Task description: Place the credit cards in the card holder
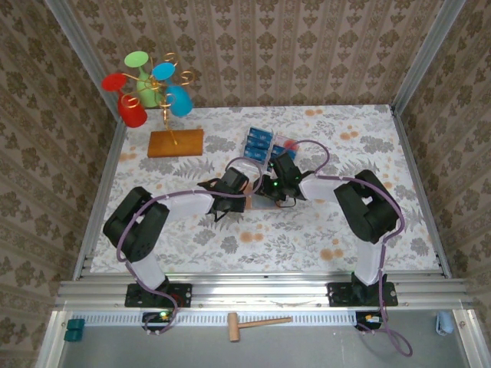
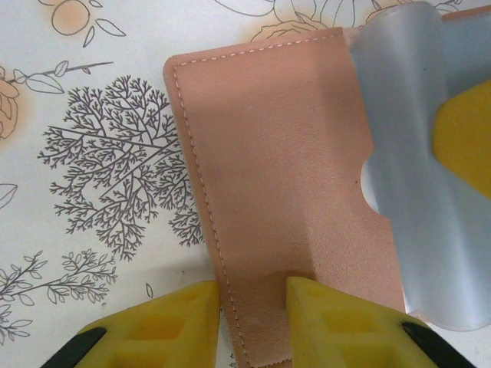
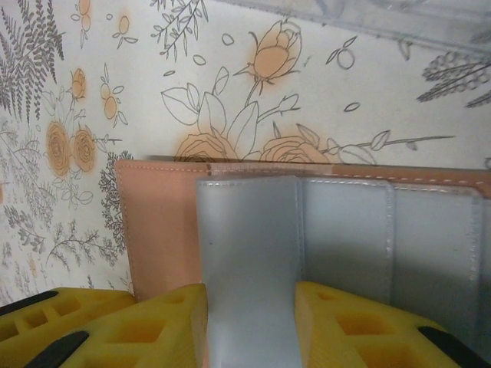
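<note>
Table (image 1: pixel 345 222) with a flowered covering, seen from above, and two white robot arms reaching in from its near edge. Their tips meet near the middle. The left gripper (image 1: pixel 234 192) and the right gripper (image 1: pixel 270 190) face each other closely over a small tan wallet (image 1: pixel 242 204), which is mostly hidden beneath them. From this height I cannot tell how either pair of jaws stands. Just beyond the grippers sits a clear plastic tray (image 1: pixel 282 147) holding rows of blue cards (image 1: pixel 259 142), apart from the wallet. At the back left, a wooden slab (image 1: pixel 176 142) carries a gold stem with coloured cups (image 1: pixel 146 88). A wooden mallet (image 1: pixel 257 323) lies on the ledge in front of the arm bases.

Left wrist camera, looking down. The wallet's tan cover lies on the table and takes up the middle of the picture. The left gripper's two yellow fingers (image 2: pixel 337 322) stand a little apart at the bottom, straddling the stitched edge, one over the leather and one over the table beside it. At the right, a grey flap (image 2: pixel 406 153) of the wallet's inside curls upward, with one of the right gripper's yellow fingers (image 2: pixel 468 138) against it.

Right wrist camera. The wallet lies open across the picture, tan at the left and grey pockets at the right. The grey flap rises between the right gripper's yellow fingers (image 3: pixel 130 333) and spans the gap, with the jaws part open around it. The tray's clear edge crosses the top.
</note>
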Tool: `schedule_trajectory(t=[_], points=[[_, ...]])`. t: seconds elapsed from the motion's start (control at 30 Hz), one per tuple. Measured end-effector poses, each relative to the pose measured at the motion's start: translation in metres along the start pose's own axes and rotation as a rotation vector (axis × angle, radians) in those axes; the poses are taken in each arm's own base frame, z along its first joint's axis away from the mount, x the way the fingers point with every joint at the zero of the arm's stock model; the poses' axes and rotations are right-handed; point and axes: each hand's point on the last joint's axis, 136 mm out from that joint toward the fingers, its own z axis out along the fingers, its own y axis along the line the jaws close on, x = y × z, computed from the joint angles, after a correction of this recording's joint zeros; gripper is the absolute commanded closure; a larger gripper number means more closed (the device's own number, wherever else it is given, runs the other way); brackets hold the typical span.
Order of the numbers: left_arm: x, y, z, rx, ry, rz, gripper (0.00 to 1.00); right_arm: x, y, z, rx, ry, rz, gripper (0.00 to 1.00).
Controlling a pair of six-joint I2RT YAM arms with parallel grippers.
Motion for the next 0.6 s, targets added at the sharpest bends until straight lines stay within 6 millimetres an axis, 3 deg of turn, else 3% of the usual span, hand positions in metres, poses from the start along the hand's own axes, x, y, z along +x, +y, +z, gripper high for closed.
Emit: schedule_trajectory(t=[0.3, 0.6], points=[[0.006, 0.005, 0.0, -0.005, 0.01, -0.003, 0.7, 0.001, 0.015, 0.008, -0.025, 0.004, -0.004, 0.64], [-0.001, 0.02, -0.02, 0.007, -0.045, -0.042, 0.66, 0.003, 0.015, 0.01, -0.03, 0.009, 0.006, 0.64]])
